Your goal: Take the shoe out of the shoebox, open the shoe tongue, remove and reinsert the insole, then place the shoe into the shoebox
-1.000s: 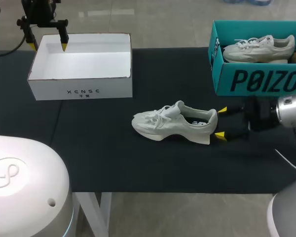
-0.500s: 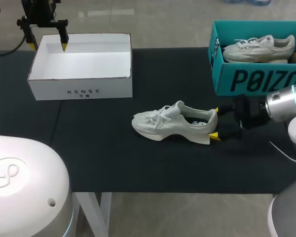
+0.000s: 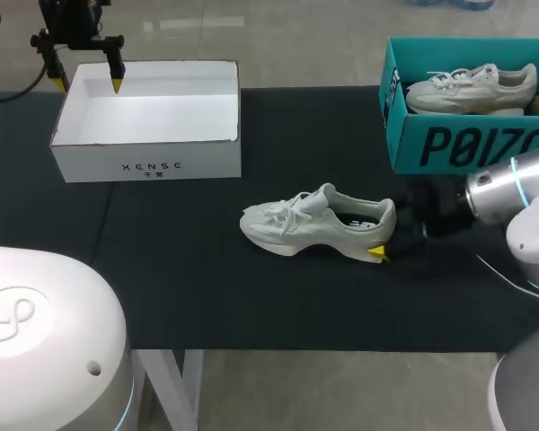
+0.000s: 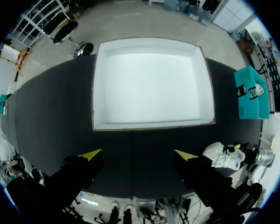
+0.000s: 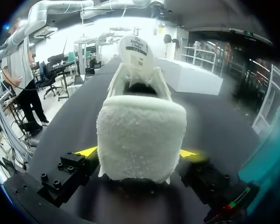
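A white shoe (image 3: 319, 224) lies on the black table, toe to the left and heel to the right. My right gripper (image 3: 386, 230) is at the heel, open, with one finger on each side of it. In the right wrist view the fuzzy white heel (image 5: 141, 135) fills the gap between the yellow tips of the gripper (image 5: 137, 152), and the tongue stands up beyond it. The empty white shoebox (image 3: 148, 163) sits at the back left. Over its far left corner hangs my left gripper (image 3: 88, 83), open and empty. The left wrist view looks down on the box (image 4: 151, 84) ahead of the gripper (image 4: 137, 154).
A teal shoebox (image 3: 467, 144) at the back right holds another pale shoe (image 3: 472, 88), close behind my right arm. Bare black cloth lies between the white box and the shoe, and the table's front edge runs well below the shoe.
My right gripper has slid left along the table until its fingers straddle the shoe's heel. The shoe, the boxes and the left arm have not moved.
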